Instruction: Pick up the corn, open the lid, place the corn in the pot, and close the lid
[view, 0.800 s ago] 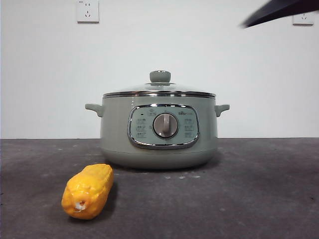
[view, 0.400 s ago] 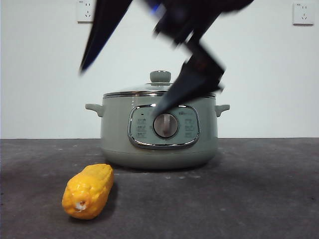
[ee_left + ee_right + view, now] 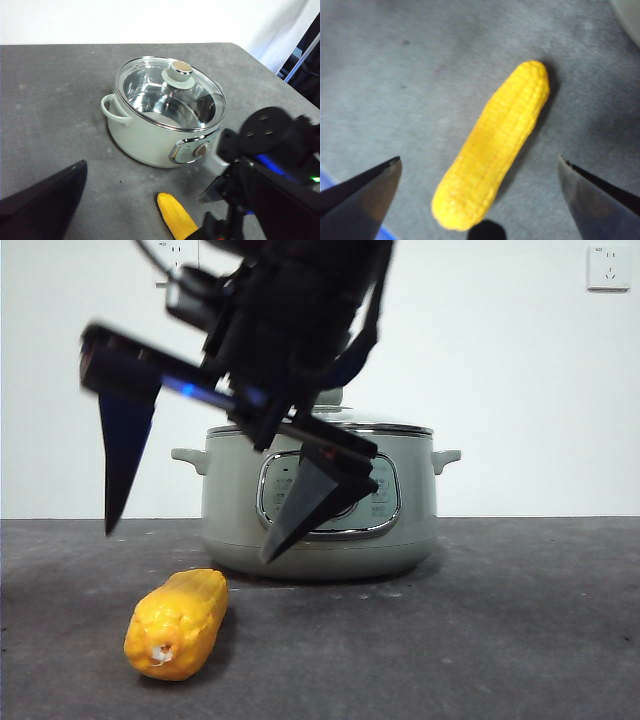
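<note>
The corn lies on the dark table, in front of the pot and to its left. It also shows in the left wrist view. My right gripper hangs open just above the corn, one jaw on each side. In the right wrist view the corn lies between the wide-apart jaws of that gripper, untouched. The sage-green pot stands behind with the glass lid shut on it. Both also show in the left wrist view, the pot and the lid. My left gripper waits high, with one finger showing far out to the side.
The right arm fills one lower corner of the left wrist view, next to the corn. The table's edge runs close behind the pot there. Wall sockets sit on the white wall.
My right gripper has come down and to the left, from in front of the pot to just above the corn. The corn, pot and lid have not moved.
</note>
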You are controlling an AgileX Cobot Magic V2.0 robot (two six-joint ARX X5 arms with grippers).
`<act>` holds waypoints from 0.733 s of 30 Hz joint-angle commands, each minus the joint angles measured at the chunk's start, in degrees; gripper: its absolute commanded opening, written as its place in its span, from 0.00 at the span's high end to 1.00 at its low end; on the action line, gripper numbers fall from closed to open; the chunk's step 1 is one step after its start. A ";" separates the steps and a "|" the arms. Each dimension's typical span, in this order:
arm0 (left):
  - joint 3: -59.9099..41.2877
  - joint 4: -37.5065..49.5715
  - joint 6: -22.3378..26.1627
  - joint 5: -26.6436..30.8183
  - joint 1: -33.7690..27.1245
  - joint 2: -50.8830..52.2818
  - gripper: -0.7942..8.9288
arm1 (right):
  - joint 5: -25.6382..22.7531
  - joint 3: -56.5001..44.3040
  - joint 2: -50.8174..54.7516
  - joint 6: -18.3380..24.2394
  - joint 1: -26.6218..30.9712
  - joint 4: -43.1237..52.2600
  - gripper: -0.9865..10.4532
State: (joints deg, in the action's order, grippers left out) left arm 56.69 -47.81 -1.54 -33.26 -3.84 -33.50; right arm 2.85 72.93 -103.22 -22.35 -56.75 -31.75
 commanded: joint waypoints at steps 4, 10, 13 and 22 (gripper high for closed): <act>0.09 0.20 0.02 -0.22 0.81 0.11 0.29 | -1.57 3.52 -6.56 -0.57 -0.33 -2.45 0.45; 0.09 0.24 0.04 -0.20 0.79 -0.09 0.29 | -1.38 3.67 -8.07 0.15 -0.35 -2.38 0.83; 0.09 0.20 0.04 -0.20 0.81 -0.26 0.29 | -1.40 3.67 -8.07 1.40 -0.59 -2.19 0.92; 0.11 0.90 0.11 -0.24 2.19 -3.26 0.29 | -4.96 3.67 9.60 8.59 -3.43 -11.78 0.92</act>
State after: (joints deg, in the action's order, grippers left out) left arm 56.69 -47.53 -1.54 -33.26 -1.80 -36.82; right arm -1.83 76.42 -94.15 -15.29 -59.99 -43.35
